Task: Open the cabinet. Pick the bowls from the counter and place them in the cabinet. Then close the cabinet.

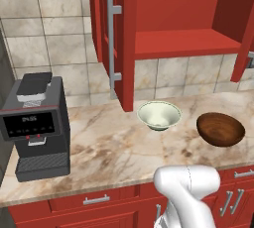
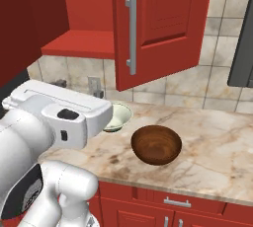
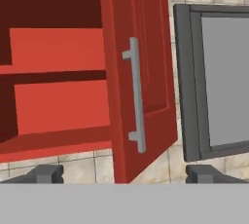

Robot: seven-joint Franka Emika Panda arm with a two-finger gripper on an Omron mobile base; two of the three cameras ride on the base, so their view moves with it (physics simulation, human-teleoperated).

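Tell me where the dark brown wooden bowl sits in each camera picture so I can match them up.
Left base view: wooden bowl at right on the counter.
Right base view: wooden bowl at centre, front of the counter.
Hand view: not in it.
Shared landmark for the base views: the cream bowl to its left.

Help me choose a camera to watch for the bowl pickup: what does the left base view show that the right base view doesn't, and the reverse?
Left base view alone: a black coffee machine at the counter's left end, and the whole cream bowl.

Right base view alone: a dark framed panel at the right edge and a wall outlet.

Both: the open cabinet with its red shelf, the wooden bowl and the marble counter. In the right view the robot's arm hides part of the cream bowl.
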